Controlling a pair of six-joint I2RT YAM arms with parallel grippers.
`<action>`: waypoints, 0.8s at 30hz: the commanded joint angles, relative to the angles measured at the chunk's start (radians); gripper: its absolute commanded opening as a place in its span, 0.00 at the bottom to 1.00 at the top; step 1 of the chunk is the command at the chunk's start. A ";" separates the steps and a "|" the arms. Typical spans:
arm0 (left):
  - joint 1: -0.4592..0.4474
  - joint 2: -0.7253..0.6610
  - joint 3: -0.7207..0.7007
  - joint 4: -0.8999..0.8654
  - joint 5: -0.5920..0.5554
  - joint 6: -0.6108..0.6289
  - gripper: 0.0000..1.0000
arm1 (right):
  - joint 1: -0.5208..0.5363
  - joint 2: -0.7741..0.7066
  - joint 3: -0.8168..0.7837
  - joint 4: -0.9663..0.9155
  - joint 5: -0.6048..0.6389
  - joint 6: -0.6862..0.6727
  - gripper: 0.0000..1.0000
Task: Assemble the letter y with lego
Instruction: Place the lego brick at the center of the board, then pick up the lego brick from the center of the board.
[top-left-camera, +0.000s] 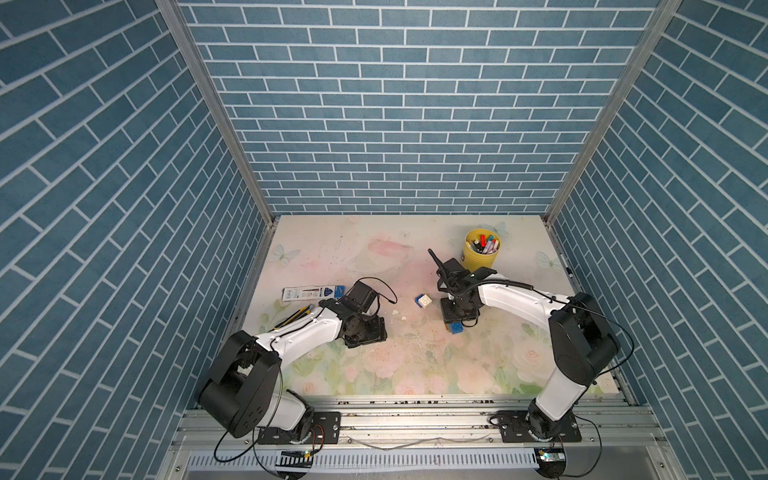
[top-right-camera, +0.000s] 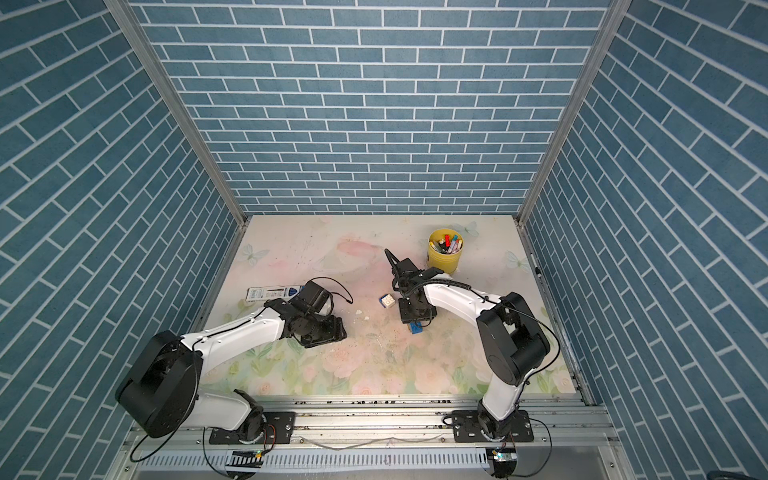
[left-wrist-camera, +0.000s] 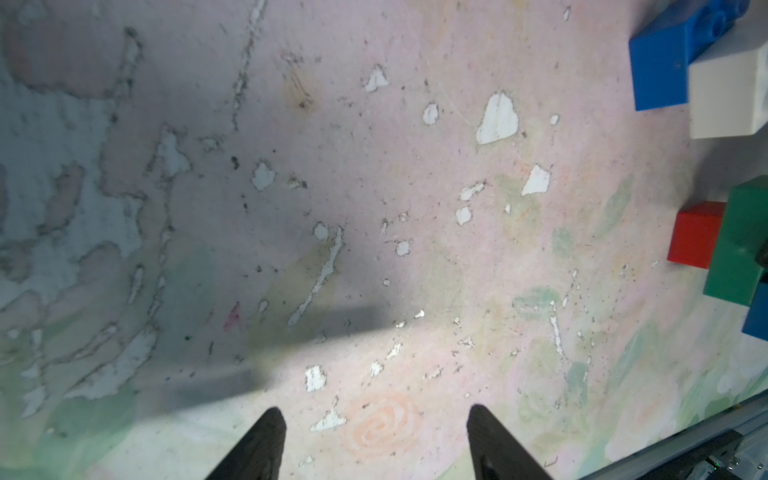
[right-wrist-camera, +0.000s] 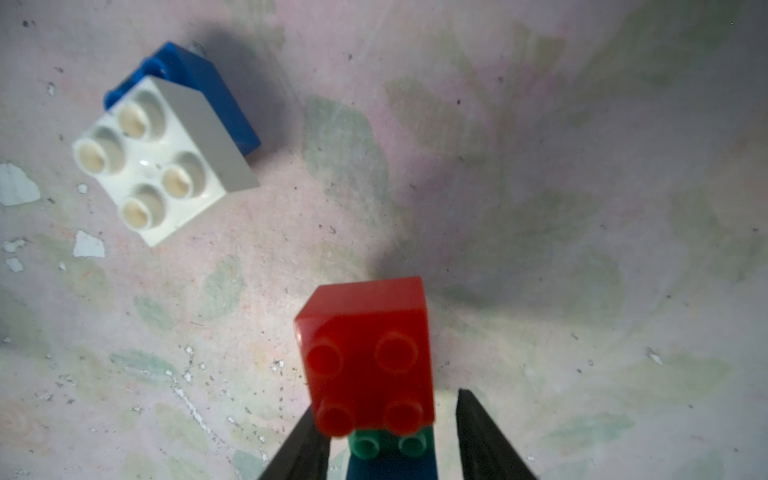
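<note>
The lego sits in two clumps on the flower-printed table top (top-left-camera: 374, 257), both on the robot's side of the yellow plastic cup (top-left-camera: 480, 262). The clump closer to the cup is a red square studded plastic brick (right-wrist-camera: 365, 357) joined to a green studded brick (right-wrist-camera: 390, 445), with a blue brick (top-left-camera: 456, 328) showing at the end away from the cup. In the right wrist view the red one overlaps the green studs.

The right gripper (right-wrist-camera: 385, 401) hangs straight over this clump with a finger on each side. One black finger (right-wrist-camera: 303, 444) lies against the red brick's edge, while bare table shows between the brick and the opposite finger. The jaws therefore stand parted around the clump without clamping it.

Farther from the cup, to the left of that clump and near it but apart, a white square four-stud brick (right-wrist-camera: 153, 162) sits on a second blue brick (right-wrist-camera: 216, 95), which juts out on one side.

Well away from the cup, on the left of the table, the left gripper (left-wrist-camera: 374, 409) points down over bare table, jaws wide with nothing between them. Both clumps lie off to its side, clear of its fingers. A flat blue-and-white packet (top-left-camera: 313, 292) and some pencils (top-left-camera: 293, 318) lie beyond that arm, farther still from the cup. The cup holds coloured marker pens (top-left-camera: 484, 243).
</note>
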 joint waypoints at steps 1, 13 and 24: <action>-0.004 -0.028 0.021 -0.025 -0.018 0.009 0.72 | -0.005 -0.067 0.049 -0.084 0.060 -0.020 0.50; -0.003 -0.084 0.006 -0.018 -0.030 0.011 0.73 | 0.032 0.011 0.235 -0.082 -0.035 -0.168 0.53; -0.003 -0.104 -0.008 -0.011 -0.045 -0.001 0.74 | 0.037 0.227 0.379 -0.058 -0.097 -0.232 0.53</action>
